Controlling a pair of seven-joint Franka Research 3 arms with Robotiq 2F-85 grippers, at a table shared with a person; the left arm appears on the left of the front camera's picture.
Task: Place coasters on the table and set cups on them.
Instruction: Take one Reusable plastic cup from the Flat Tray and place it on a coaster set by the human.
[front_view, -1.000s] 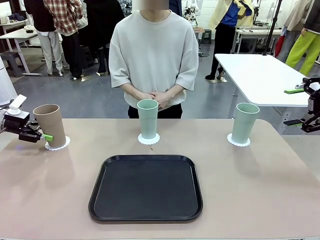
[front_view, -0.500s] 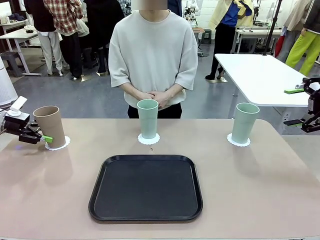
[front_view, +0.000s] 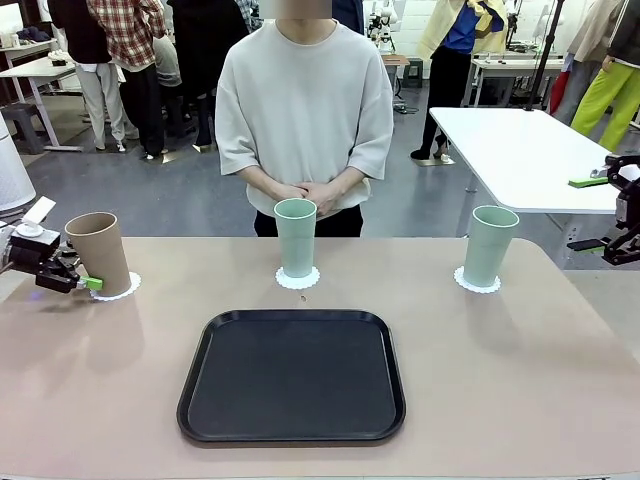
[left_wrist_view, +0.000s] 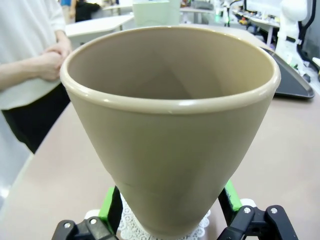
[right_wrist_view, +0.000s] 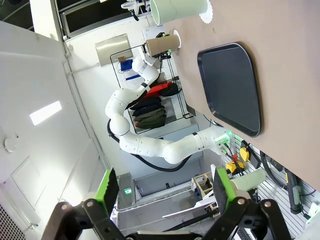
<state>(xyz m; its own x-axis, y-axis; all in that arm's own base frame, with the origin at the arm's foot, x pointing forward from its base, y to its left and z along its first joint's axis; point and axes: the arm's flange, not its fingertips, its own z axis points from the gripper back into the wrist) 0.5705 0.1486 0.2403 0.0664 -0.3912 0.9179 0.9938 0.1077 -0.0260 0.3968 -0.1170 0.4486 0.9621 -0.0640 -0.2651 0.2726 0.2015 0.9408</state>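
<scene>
Table (front_view: 520, 380) holds 3 cups (front_view: 296, 237) upright on coasters (front_view: 297, 279).

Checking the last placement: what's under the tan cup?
A white lacy coaster lies under the tan cup, its scalloped edge showing around the base; its middle is covered.
</scene>
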